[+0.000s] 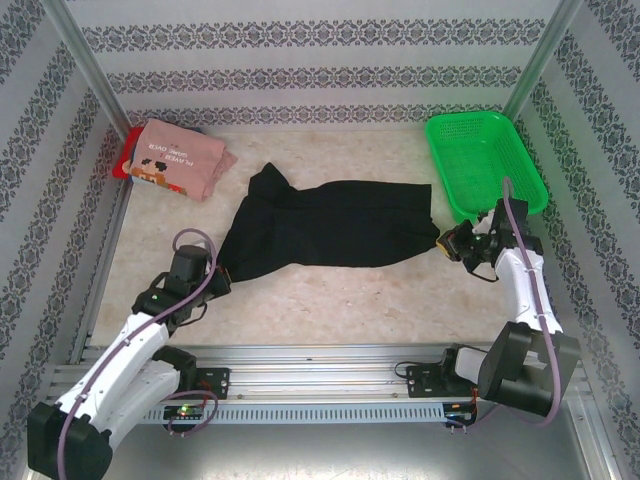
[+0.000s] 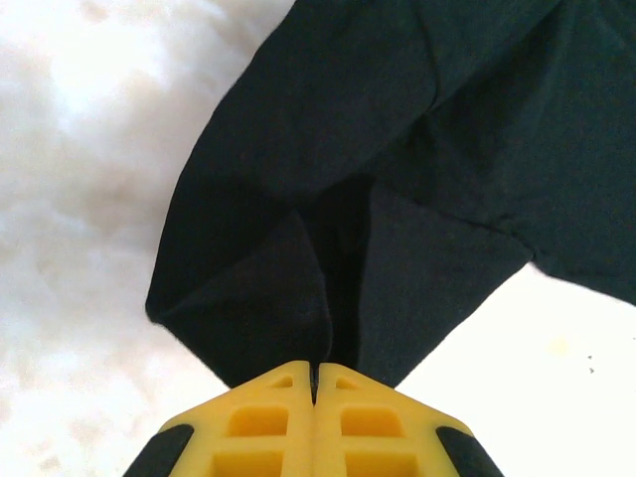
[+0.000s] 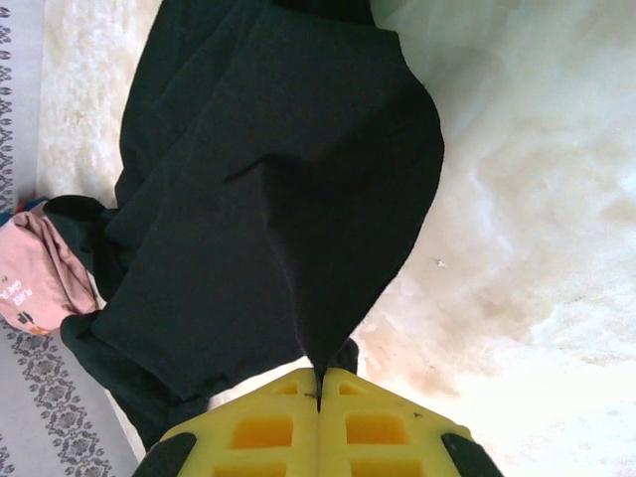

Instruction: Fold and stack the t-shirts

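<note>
The black t-shirt (image 1: 325, 235) lies spread across the middle of the table, rumpled, with one part reaching toward the back. My left gripper (image 1: 222, 275) is shut on its near-left corner; the left wrist view has the black cloth (image 2: 397, 169) pinched between the yellow fingers (image 2: 268, 417) at my left gripper (image 2: 314, 383). My right gripper (image 1: 447, 243) is shut on the shirt's right edge, and the black cloth (image 3: 278, 199) narrows into my right gripper (image 3: 319, 390). The pink t-shirt (image 1: 180, 160) with white lettering lies folded at the back left, on top of a red one (image 1: 128, 152).
A green mesh basket (image 1: 485, 160) stands at the back right, just behind the right arm. Patterned walls close the table in on three sides. Metal rails run along the near edge by the arm bases.
</note>
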`<move>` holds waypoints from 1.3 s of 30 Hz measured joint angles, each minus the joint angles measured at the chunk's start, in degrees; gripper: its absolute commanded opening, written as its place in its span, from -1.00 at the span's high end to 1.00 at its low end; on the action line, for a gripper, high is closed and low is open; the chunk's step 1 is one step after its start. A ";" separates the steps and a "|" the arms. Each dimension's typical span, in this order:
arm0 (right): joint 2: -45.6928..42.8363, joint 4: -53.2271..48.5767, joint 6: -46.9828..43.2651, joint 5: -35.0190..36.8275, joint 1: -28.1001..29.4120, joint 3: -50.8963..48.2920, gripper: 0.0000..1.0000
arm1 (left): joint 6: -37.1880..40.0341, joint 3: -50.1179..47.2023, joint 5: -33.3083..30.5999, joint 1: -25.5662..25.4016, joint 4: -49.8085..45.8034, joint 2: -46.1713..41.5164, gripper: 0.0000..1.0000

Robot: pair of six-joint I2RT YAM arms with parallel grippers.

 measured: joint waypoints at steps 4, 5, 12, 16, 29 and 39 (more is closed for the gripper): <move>-0.33 0.07 -0.17 -0.33 0.00 -0.04 1.00 | -5.20 -4.22 0.92 -0.33 -0.33 -0.59 0.34; -0.33 0.02 -0.20 -0.35 0.00 -0.07 1.00 | -6.69 -4.90 1.27 -0.33 -1.25 -0.57 0.23; -0.68 -0.59 -0.83 -0.35 0.00 -0.17 1.00 | -16.13 -3.91 0.61 -0.37 -11.61 -9.07 -0.36; -0.70 -1.07 -1.27 -0.35 0.00 -0.17 1.00 | -22.05 -0.50 -0.33 -0.02 -16.35 -13.05 -0.44; -0.61 -2.69 -3.15 -0.37 0.00 -0.02 1.00 | -32.81 -0.68 5.75 7.72 -12.85 -8.26 -0.37; -0.48 -4.76 -6.54 -0.37 0.00 0.13 1.00 | -40.22 -2.64 13.44 16.81 1.38 3.61 -0.26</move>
